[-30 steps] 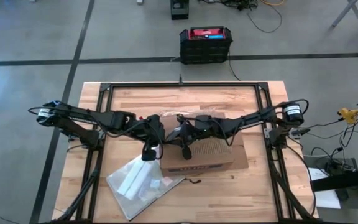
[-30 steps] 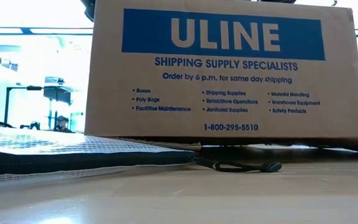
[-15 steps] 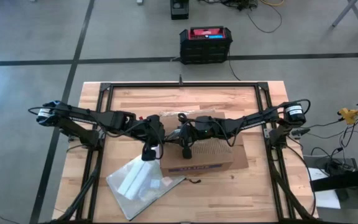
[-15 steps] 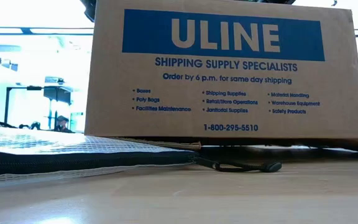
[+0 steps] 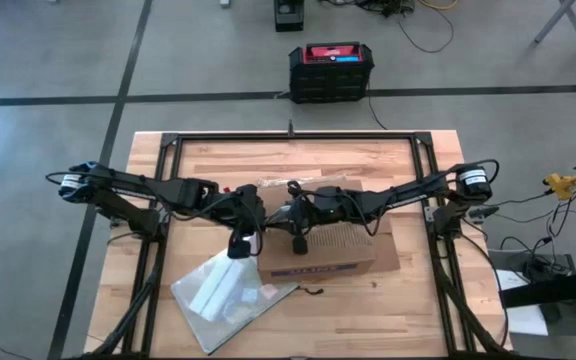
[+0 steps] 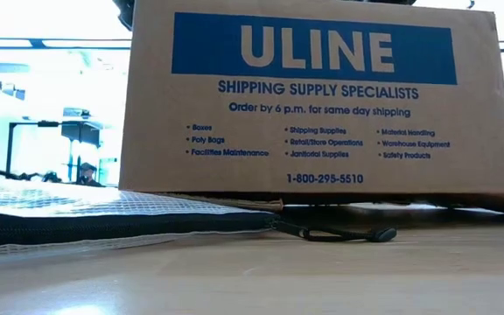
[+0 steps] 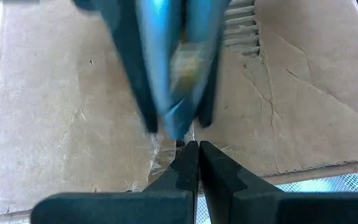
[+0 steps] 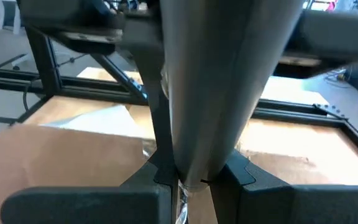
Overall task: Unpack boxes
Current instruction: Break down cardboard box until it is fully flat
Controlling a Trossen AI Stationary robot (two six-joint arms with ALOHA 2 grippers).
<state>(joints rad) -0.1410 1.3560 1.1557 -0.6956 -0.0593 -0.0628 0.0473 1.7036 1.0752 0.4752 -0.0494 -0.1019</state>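
The brown cardboard box (image 5: 330, 250) with the blue ULINE label (image 6: 313, 48) stands on the wooden table, its near side facing the low view. Its lower left edge lies over a corner of the clear mesh bag (image 6: 103, 210). Both grippers meet above the left part of the box top. My left gripper (image 7: 193, 148) is shut, with a crinkled strip of clear tape (image 7: 160, 158) at its tips. My right gripper (image 8: 188, 182) is shut just across from it and shows blurred in the left wrist view (image 7: 178, 127). My left gripper pinches the clear tape's loose end (image 7: 178, 149) between its two fingertips, coming from above onto the box's top flap. The tape runs crinkled down onto the cardboard. My right gripper reaches in nearly level from the right, tip to tip with the left one. A shiny strip of tape (image 8: 182, 202) shows between its fingers. The left gripper in front hides its fingertips.
The clear bag (image 5: 226, 292) with white contents lies on the table at the near left, its black zipper cord (image 6: 339, 234) in front of the box. A black-and-red case (image 5: 331, 70) stands on the floor beyond the far edge. A black frame (image 5: 173, 145) rims the table.
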